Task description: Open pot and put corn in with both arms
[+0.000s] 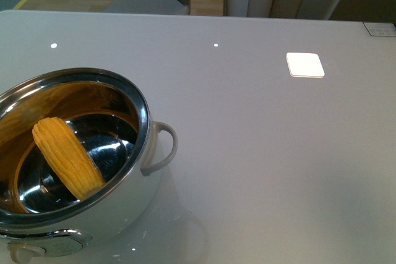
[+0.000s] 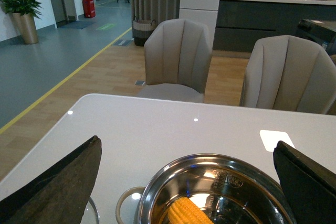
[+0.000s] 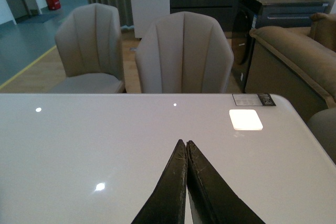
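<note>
a: where's the corn point(image 1: 67, 157)?
b: lying tilted inside the uncovered pot point(image 1: 141, 115), near the table's point(image 1: 260, 153) left front edge, under the left gripper point(image 2: 186, 182), whose fingers are spread wide.
a: and the right gripper point(image 3: 186, 153)?
b: pressed together, holding nothing, over bare tabletop well apart from the pot.

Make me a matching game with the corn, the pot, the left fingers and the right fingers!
Things:
1. corn
2. pot
3. left fingers
4. right fingers

States:
A. pressed together, holding nothing
B. lying inside the pot
C. spread wide apart
D. lid off, on the table

Pairs: 1-B, 2-D, 3-C, 4-A
</note>
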Controlling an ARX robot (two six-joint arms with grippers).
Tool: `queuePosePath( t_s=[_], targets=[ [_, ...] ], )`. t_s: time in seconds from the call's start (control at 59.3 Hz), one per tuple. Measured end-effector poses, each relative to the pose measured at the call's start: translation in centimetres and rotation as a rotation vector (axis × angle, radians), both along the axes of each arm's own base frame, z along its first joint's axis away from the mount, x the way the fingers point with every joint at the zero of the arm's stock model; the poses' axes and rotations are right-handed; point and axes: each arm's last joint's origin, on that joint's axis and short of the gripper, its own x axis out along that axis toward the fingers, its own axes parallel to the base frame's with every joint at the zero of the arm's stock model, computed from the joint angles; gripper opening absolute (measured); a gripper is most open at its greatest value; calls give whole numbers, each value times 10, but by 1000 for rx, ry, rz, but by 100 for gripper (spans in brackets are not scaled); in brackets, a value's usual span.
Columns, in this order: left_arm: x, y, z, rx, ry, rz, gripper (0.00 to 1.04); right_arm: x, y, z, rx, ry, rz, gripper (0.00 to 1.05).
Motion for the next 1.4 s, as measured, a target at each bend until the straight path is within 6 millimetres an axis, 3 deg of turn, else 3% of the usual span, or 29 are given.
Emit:
queuePosePath(
  t_s=[1.062,1.4],
  targets=[
    [0,0,0,0,0,0,98,-31,0,-2,0,1,1,2],
    [0,0,0,0,0,0,98,-31,0,-2,-1,0,1,60]
  ],
)
